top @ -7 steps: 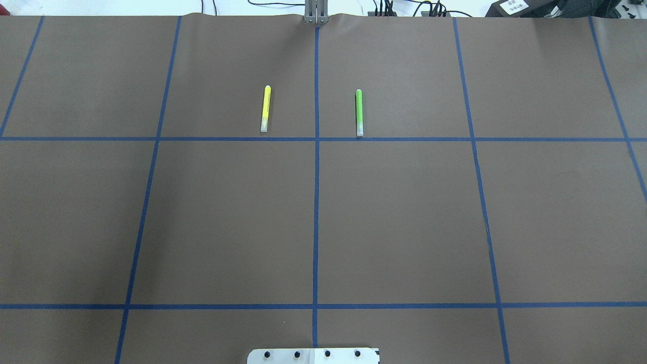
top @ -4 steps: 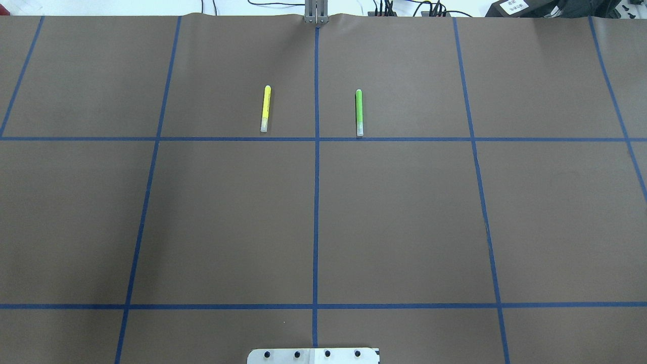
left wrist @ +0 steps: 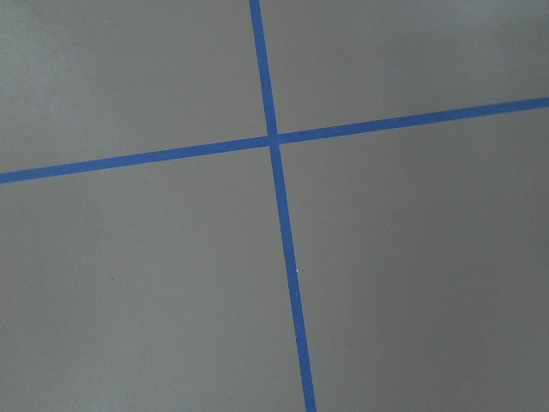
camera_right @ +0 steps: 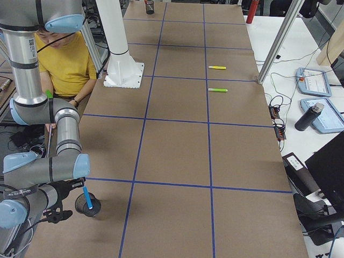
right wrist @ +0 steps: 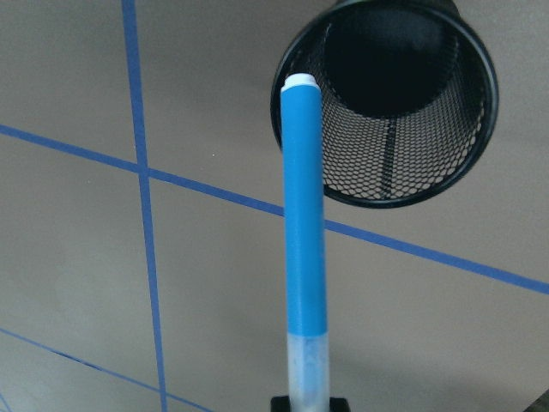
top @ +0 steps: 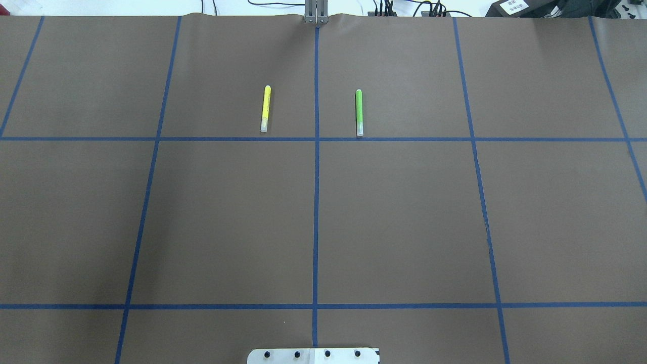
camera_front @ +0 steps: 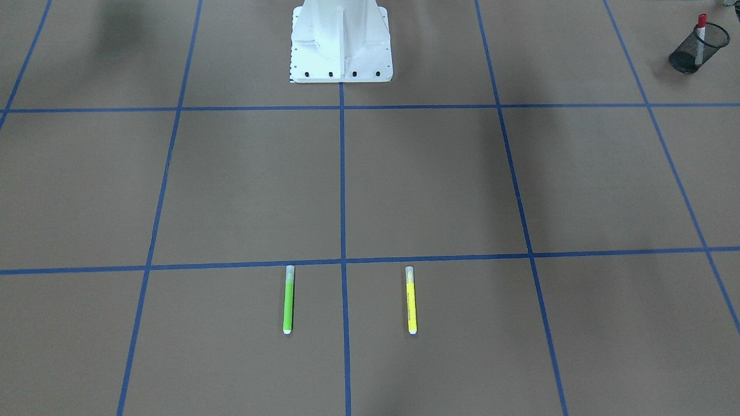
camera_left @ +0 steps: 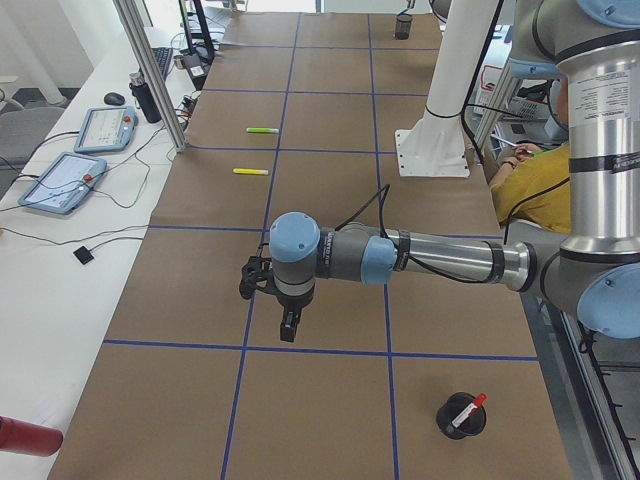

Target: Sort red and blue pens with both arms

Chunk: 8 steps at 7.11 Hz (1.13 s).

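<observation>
unmoved yellow marker (top: 265, 108); blue pen (right wrist: 304, 215) by mesh cup (right wrist: 403, 176)

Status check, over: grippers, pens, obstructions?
Right gripper shut on blue pen, its end at rim of mesh cup. Left gripper over table, empty, open/shut state unclear. Red pen already in other cup. Nothing blocking.

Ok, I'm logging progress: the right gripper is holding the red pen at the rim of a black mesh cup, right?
No: the right gripper holds the blue pen, not the red one, at the rim of the black mesh cup, as the right wrist-mounted view shows.
</observation>
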Motion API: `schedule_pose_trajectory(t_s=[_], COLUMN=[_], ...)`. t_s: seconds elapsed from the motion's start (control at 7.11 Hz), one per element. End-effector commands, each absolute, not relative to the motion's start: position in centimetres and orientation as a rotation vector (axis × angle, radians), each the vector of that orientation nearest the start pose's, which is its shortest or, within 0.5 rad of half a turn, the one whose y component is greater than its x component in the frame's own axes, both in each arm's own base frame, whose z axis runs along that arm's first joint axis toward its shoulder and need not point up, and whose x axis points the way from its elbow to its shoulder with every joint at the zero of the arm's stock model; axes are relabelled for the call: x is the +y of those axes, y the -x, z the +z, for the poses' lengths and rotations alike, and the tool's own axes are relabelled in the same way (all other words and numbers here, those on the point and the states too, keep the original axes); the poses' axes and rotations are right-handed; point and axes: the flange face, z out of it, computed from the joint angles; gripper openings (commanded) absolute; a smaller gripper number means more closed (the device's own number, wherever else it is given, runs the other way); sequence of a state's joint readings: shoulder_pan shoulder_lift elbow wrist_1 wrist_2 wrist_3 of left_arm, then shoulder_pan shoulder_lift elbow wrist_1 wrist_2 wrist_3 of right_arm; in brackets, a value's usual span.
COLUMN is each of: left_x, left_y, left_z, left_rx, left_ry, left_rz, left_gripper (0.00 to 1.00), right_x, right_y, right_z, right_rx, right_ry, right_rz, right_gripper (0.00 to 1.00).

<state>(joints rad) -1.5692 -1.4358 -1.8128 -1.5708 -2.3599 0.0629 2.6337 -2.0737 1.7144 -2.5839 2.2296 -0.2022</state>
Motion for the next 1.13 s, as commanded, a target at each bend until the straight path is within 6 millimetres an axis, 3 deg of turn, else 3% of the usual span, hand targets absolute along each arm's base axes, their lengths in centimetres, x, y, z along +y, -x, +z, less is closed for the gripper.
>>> schedule_pose_trajectory(t_s=[0.0,0.42,0.7,0.99], left_x=[-43.9,-43.9,-43.9,-43.9], left_y=[6.2,6.2,6.2,6.1], left_z=[60.1,60.1,60.1,60.4], left_rx=[0.786,0.786,0.786,0.796], left_ry=[-0.126,-0.125,-0.124,-0.115], left_rz=[0.103,0.103,0.103,0.099], left_gripper=[1.0,1.0,1.0,1.0], right_x=[1.4,1.1,-0.7,-3.4], right_y=[-12.4,-13.1,-15.8,-18.8], right_z=[79.0,78.6,77.4,77.5], right_rx=[-1.313,-1.31,-1.273,-1.162], right_ry=[0.743,0.701,0.642,0.502], right_rz=[1.104,1.076,1.061,0.993], right_gripper=[1.0,1.0,1.0,1.0])
